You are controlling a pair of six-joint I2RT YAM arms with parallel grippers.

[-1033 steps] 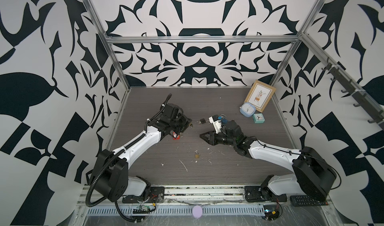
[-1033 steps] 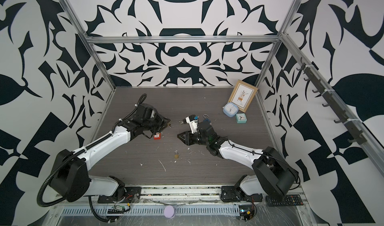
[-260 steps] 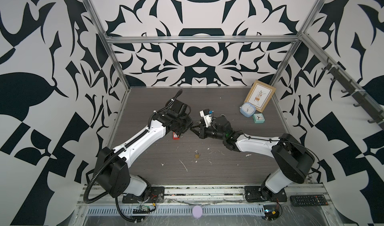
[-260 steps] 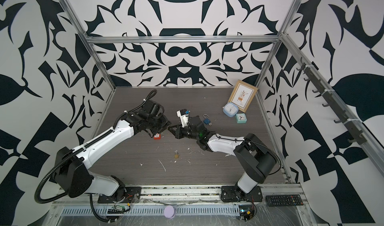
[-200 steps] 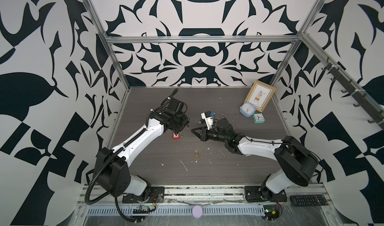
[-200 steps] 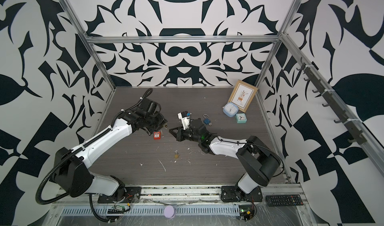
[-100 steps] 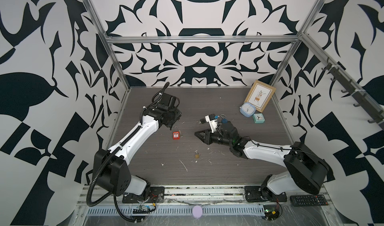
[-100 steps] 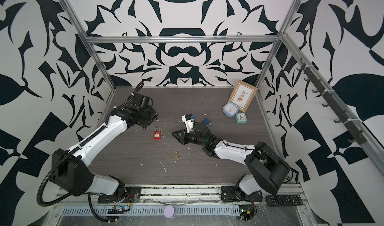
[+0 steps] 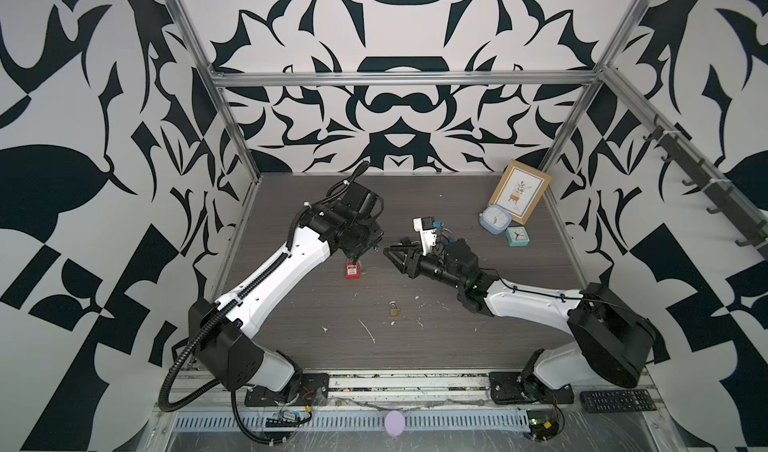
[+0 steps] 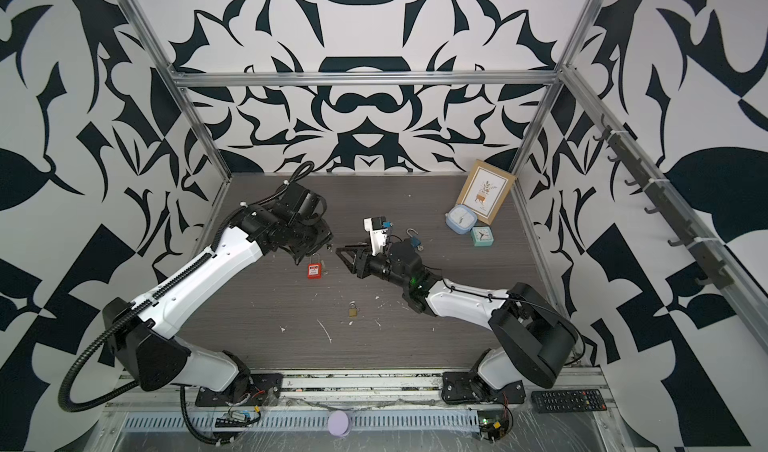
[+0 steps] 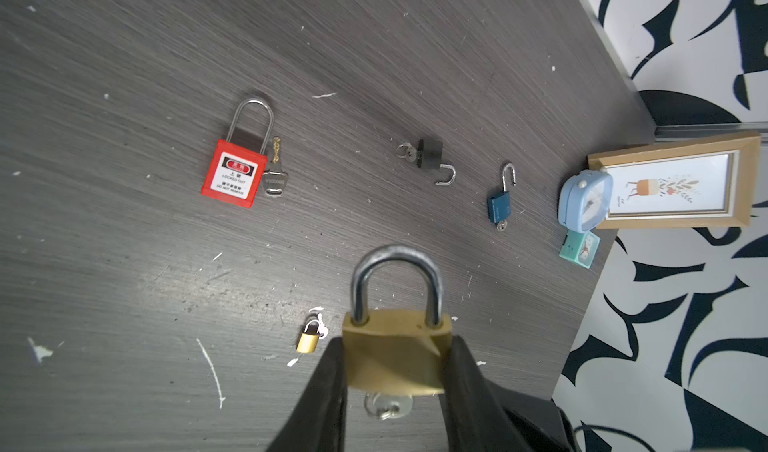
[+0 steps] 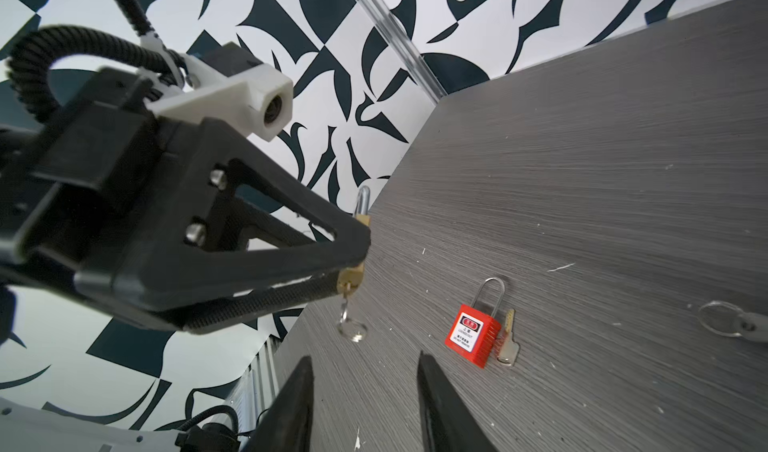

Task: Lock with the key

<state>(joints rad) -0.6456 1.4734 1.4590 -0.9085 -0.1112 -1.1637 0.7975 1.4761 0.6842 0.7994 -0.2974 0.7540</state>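
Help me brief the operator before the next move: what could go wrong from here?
The left pincer pinches the brass padlock only by its sides, so pushing on the key could twist it loose. The key ring dangles below the key; the open right pincer may snag that instead.

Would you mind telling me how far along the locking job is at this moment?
Looks done: the brass padlock has its shackle seated in both holes, with the key in its keyhole. In hand: the left gripper clamps that padlock; the right gripper is open, empty, clear of the key. Left: probably pulling the key; the black padlock and blue padlock lie with shackles open.
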